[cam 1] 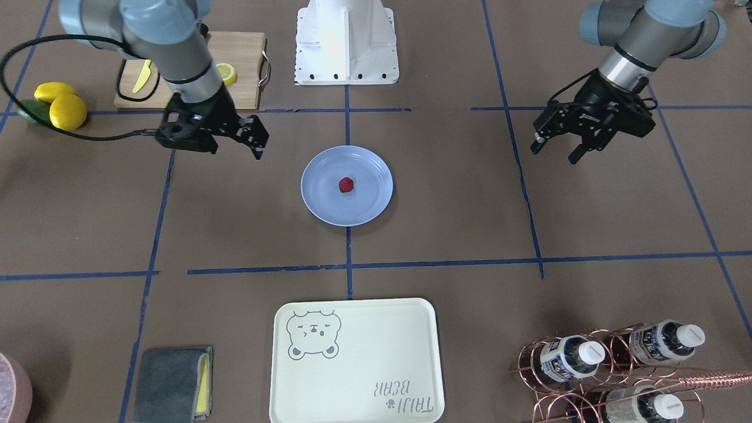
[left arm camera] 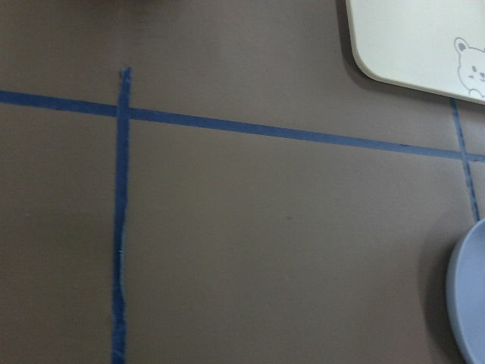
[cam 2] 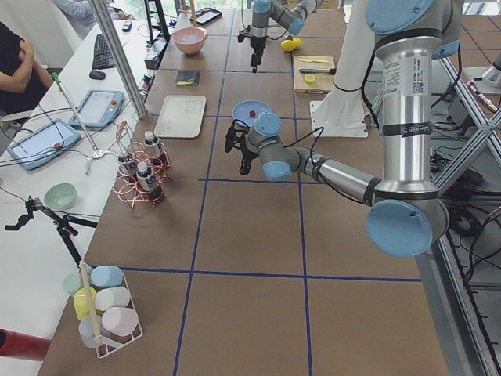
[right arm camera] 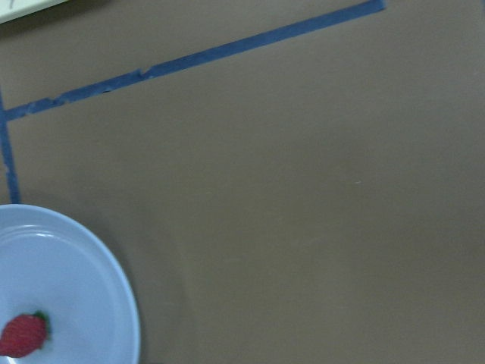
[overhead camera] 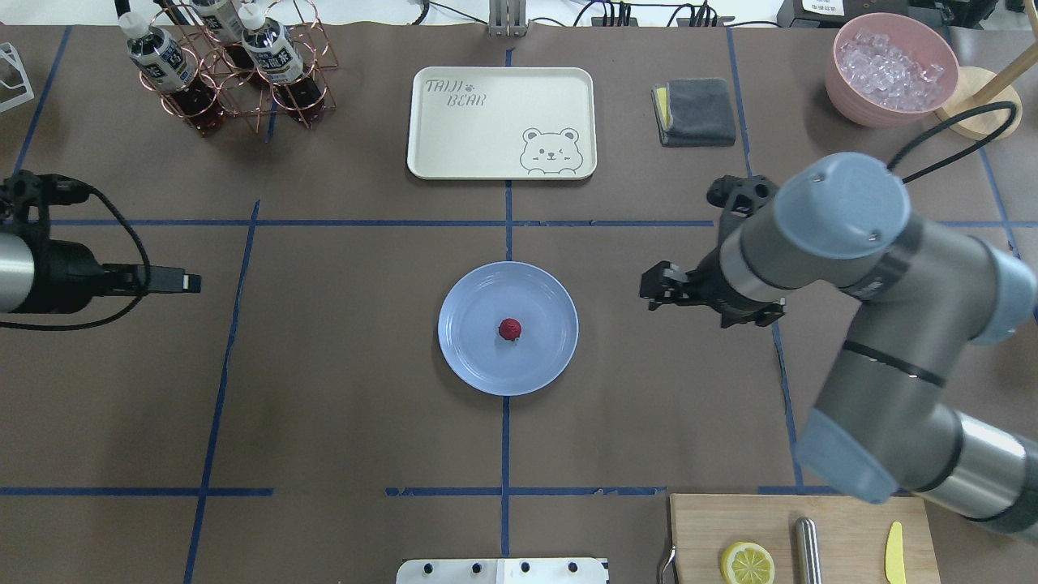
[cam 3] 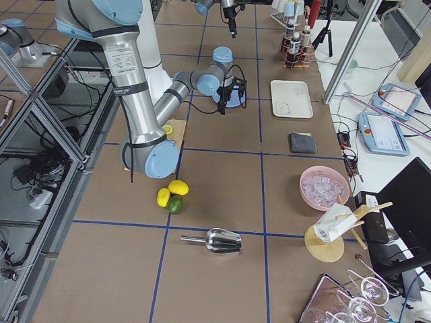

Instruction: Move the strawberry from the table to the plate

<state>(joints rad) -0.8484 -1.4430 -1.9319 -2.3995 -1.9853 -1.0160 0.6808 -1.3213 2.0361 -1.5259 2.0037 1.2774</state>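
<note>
The small dark-red strawberry (cam 1: 346, 185) (overhead camera: 509, 328) (right arm camera: 23, 335) lies near the middle of the light-blue plate (cam 1: 320, 202) (overhead camera: 466, 357) (right arm camera: 91, 265) at the centre of the brown table (cam 1: 452, 223). My right gripper (cam 1: 259, 141) (overhead camera: 651, 289) hovers above the table beside the plate, on the cutting board's side, open and holding nothing. On the opposite side, farther from the plate, my left gripper (cam 1: 554, 153) hangs open and empty. Only the plate's rim (left arm camera: 466, 303) shows in the left wrist view.
A cream bear-print tray (cam 1: 352, 358) lies across from the robot, with a grey cloth (cam 1: 173, 382) and a copper bottle rack (cam 1: 617, 364) to its sides. A cutting board (cam 1: 241, 59) with a lemon half (cam 1: 227, 73), whole lemons (cam 1: 64, 108) and an ice bowl (overhead camera: 892, 69) are near my right arm.
</note>
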